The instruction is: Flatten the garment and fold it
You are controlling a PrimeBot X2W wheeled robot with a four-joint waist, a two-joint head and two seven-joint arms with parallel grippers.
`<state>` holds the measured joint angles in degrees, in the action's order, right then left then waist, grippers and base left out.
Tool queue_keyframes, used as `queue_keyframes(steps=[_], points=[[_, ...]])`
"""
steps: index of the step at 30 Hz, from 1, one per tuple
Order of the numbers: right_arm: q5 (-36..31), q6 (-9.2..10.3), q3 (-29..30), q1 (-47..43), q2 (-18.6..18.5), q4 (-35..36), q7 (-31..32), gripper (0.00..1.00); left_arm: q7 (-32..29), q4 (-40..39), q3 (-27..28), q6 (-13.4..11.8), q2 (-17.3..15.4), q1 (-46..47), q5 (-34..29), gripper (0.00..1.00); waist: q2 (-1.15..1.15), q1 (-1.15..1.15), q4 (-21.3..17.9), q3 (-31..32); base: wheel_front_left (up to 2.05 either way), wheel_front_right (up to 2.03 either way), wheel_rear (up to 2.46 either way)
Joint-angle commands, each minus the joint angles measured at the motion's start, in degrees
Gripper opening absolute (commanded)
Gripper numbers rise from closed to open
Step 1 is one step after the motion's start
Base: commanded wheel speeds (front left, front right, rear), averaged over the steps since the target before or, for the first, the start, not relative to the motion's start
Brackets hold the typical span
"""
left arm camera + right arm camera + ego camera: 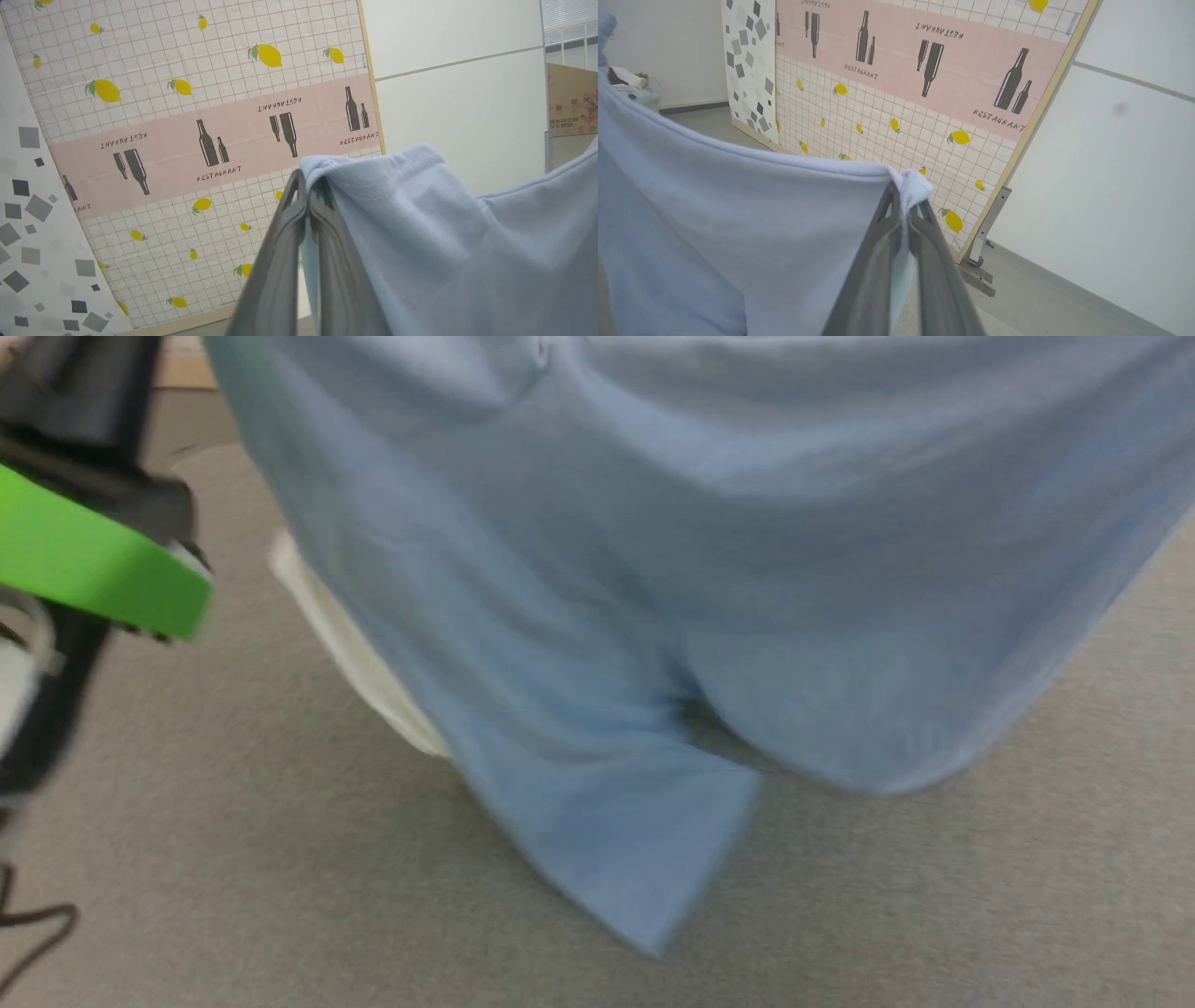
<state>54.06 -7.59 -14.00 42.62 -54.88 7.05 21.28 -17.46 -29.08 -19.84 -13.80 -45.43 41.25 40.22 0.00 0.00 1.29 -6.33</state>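
Head view: garment (653,569) hangs in mid-air right in front of the camera. It is light blue and motion-blurred, spread wide across the top of the frame, with the lower part bunching to a point low over the grey surface (934,915) (can't tell if it touches). Something white (345,653) pokes out at the cloth's left edge. Dark hardware (84,420) with a green band (84,560) sits at far left, too blurry to say what part it is.

Left wrist view: left gripper (306,184) has its fingers pressed together, pinching a stitched edge of the cloth, which drapes over the tips and falls off to the right.

Right wrist view: right gripper (906,198) is likewise clamped tight on a bunched corner, with the fabric pulled away to the left.

Behind both is a printed panel (187,116) (lemons, bottles, RESTAURANT lettering), with a white wall (467,93) beside it.
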Motion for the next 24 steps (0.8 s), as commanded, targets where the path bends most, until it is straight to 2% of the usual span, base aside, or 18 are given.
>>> queue_keyframes(steps=[1, 7, 13, 18, 24], points=[[0.4, 0.10, 0.4, 1.0, -0.3, 0.7, -0.5, 0.00, -0.2, -0.3, 0.8, 0.7, -0.7, 2.6, -0.6, 0.00, 0.00, 0.00, -2.6, 1.0, 0.00, 0.00, 0.00], [1.6, 0.10, 2.6, 5.4, -0.1, 1.9, -0.4, 0.00, -1.8, -0.1, 3.7, 3.0, -2.4, 12.1, -0.1, 0.00, 0.00, 0.00, -4.7, -1.1, 0.00, 0.00, 0.00], [1.3, 0.10, 3.0, 12.0, -0.4, 1.2, -0.1, 0.00, -3.2, 4.2, 4.3, 7.1, -2.9, 23.7, 0.5, 0.00, 0.00, 0.00, -6.2, -5.8, 0.00, 0.00, 0.00], [-0.1, 0.10, 1.3, 19.7, -0.7, -1.3, -1.3, 0.00, -4.2, 13.5, 2.3, 11.9, -1.0, 34.1, 1.2, 0.00, 0.00, 0.00, -7.0, -11.6, 0.00, 0.00, 0.00], [-2.6, 0.10, -2.8, 30.1, -0.3, -7.8, -4.2, 0.00, -3.7, 26.1, -0.9, 16.9, 2.8, 48.4, -1.0, 0.00, 0.00, 0.00, -7.8, -19.6, 0.00, 0.00, 0.00]])
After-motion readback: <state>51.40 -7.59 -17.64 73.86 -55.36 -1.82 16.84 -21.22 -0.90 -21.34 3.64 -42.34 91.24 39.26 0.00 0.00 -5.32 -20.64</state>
